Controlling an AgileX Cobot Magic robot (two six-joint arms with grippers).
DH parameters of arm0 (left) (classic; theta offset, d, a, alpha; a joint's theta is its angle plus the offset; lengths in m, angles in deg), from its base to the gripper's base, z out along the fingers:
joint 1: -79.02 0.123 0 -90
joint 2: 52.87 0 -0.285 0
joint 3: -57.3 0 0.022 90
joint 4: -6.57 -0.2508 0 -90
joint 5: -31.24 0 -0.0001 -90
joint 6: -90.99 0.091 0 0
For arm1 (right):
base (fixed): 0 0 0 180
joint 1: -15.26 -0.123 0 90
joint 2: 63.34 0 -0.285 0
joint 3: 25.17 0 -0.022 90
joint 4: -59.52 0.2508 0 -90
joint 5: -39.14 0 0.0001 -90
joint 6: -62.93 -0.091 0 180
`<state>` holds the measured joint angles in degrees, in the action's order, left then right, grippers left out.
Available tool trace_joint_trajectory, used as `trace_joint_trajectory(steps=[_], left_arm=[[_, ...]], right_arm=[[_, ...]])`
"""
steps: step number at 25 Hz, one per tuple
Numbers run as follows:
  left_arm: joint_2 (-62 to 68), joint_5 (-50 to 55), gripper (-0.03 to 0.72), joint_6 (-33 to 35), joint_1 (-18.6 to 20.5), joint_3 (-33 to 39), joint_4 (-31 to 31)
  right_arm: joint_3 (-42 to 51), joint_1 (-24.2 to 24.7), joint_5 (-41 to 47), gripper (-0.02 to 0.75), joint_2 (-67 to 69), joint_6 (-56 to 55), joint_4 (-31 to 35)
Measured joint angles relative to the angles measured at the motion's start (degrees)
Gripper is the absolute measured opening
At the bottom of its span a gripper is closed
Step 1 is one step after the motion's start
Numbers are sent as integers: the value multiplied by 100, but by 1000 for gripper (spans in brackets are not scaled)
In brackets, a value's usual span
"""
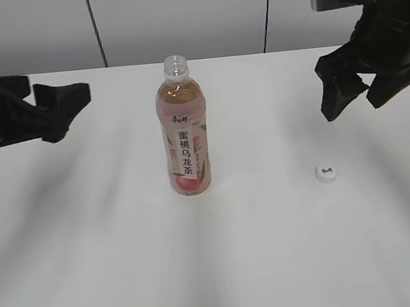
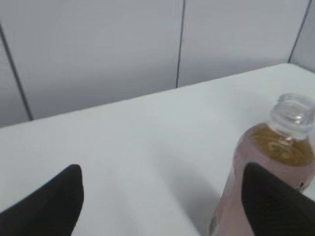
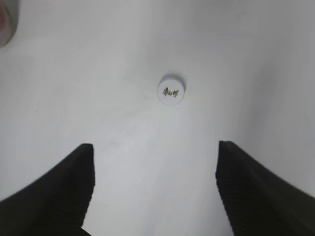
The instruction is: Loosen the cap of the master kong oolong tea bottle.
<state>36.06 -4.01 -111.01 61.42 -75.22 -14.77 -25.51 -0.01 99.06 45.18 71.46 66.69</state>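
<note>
The master kong oolong tea bottle (image 1: 184, 134) stands upright in the middle of the white table with its neck open and no cap on it. It also shows at the right edge of the left wrist view (image 2: 275, 162). The white cap (image 1: 327, 174) lies flat on the table to the bottle's right, dark mark up, and shows in the right wrist view (image 3: 171, 90). My right gripper (image 1: 352, 98) is open and empty, raised above and behind the cap. My left gripper (image 1: 68, 109) is open and empty, well left of the bottle.
A pale panelled wall (image 1: 176, 17) runs behind the table's far edge. The white tabletop (image 1: 275, 263) spreads in front of the bottle.
</note>
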Motion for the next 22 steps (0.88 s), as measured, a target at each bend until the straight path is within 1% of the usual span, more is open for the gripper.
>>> trace_joint_trajectory(steps=[3, 6, 7, 11, 13, 17, 20, 22], left_arm=[[-848, 1753, 589, -249, 0, 0, 199], [-1758, 3278, 589, -363, 0, 0, 561], [-2104, 3715, 589, -375, 0, 0, 737], [-3343, 5131, 589, -333, 0, 0, 1033], [-4030, 5833, 589, -101, 0, 0, 1342], [-4816, 7074, 589, 737, 0, -11, 2086], [-5213, 7872, 588, 1173, 0, -144, 2199], [-5420, 8214, 585, 1334, 0, -221, 2219]], right_arm=[[298, 0, -17, 579, -197, -119, 0], [866, 0, -176, 579, -565, -172, 54], [1132, 0, -240, 579, -704, -183, 68], [1900, 0, -270, 579, -1578, -204, 47], [2081, 0, -190, 579, -2173, -247, -17], [2136, 0, 397, 579, -3329, -467, -335], [2190, 0, 828, 579, -4225, -747, -614], [2321, 0, 897, 579, -4891, -896, -717]])
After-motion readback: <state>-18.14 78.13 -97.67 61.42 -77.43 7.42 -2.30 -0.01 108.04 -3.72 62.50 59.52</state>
